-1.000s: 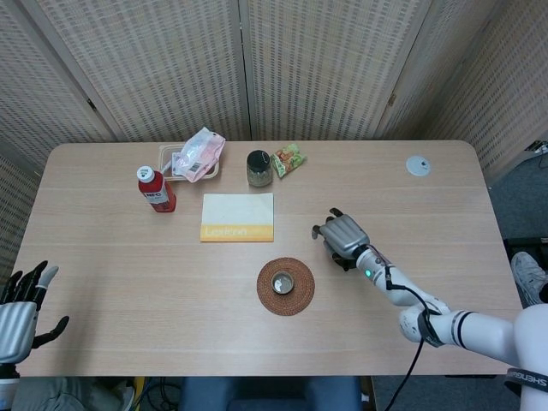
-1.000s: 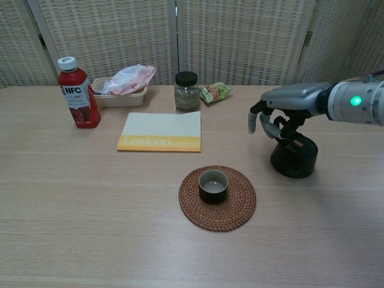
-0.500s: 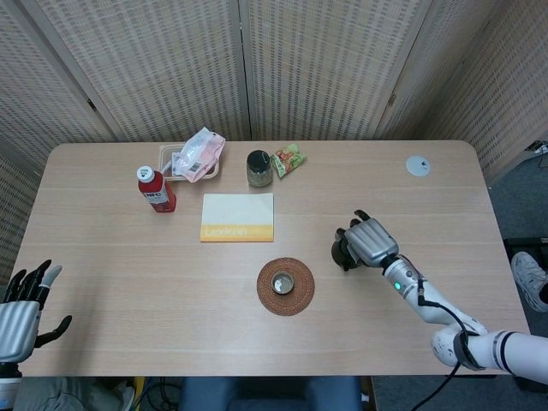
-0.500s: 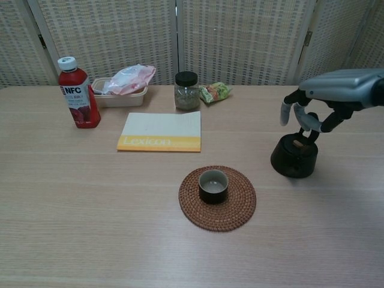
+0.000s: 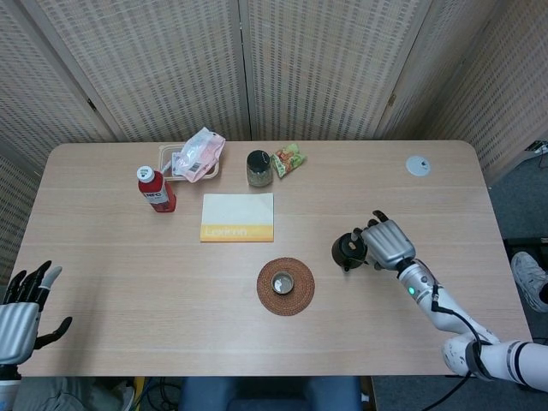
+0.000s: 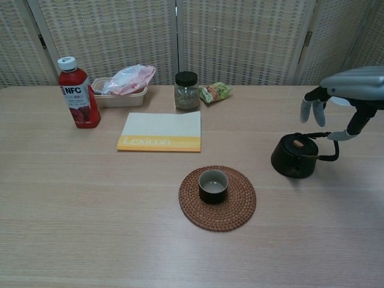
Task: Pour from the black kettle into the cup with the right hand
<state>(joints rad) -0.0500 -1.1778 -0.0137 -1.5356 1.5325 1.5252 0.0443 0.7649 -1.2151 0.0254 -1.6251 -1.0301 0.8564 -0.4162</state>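
Note:
The black kettle stands on the table right of the cup, its thin handle pointing right. The dark cup sits upright on a round woven coaster. My right hand hovers above and to the right of the kettle, over its handle, fingers apart and hanging down, holding nothing. My left hand hovers above the table's near left corner with its fingers spread, seen only in the head view.
Behind the coaster lies a white and yellow book. Along the back stand a red juice bottle, a tray with a pink bag, a jar, a snack packet and a white disc.
My right hand has drifted rightward from directly over the kettle to its handle side, uncovering the lid. The kettle, cup and left hand have stayed put.

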